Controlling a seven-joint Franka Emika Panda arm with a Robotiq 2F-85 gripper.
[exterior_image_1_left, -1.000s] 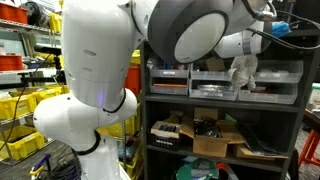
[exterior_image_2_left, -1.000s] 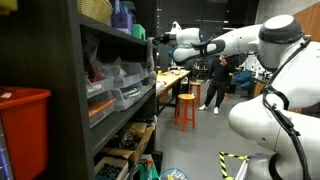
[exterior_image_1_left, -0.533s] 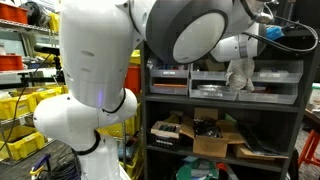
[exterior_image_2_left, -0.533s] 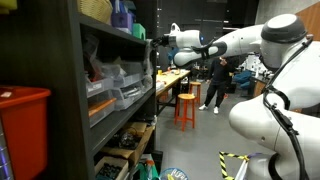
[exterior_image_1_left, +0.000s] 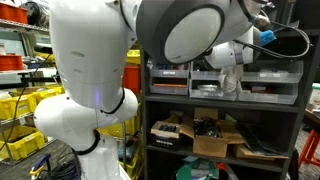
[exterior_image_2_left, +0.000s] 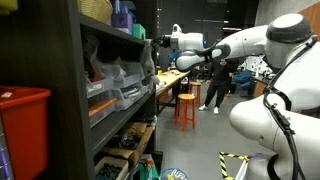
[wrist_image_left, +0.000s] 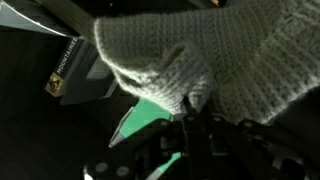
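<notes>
A grey-white knitted cloth (wrist_image_left: 200, 50) fills the top of the wrist view, and my gripper (wrist_image_left: 190, 112) is shut on its lower edge. In an exterior view the knitted cloth (exterior_image_1_left: 230, 82) hangs from the gripper (exterior_image_1_left: 231, 66) in front of the dark shelf unit (exterior_image_1_left: 225, 104), level with the row of clear bins (exterior_image_1_left: 172, 80). Seen from the side, the arm reaches across to the shelf front and the gripper (exterior_image_2_left: 157, 41) sits close to its upper level. Behind the cloth in the wrist view lie a green surface (wrist_image_left: 145, 120) and a yellow-black label (wrist_image_left: 62, 68).
Cardboard boxes (exterior_image_1_left: 215, 143) and clutter fill the lower shelf. Yellow crates (exterior_image_1_left: 20, 110) stand beside the robot base. A red bin (exterior_image_2_left: 20, 125) sits on the near shelf. An orange stool (exterior_image_2_left: 186, 105) and a standing person (exterior_image_2_left: 214, 85) are further back by a workbench.
The gripper and the hanging cloth have shifted sideways along the shelf front and slightly lower, closer to the bins. The grip has stayed shut.
</notes>
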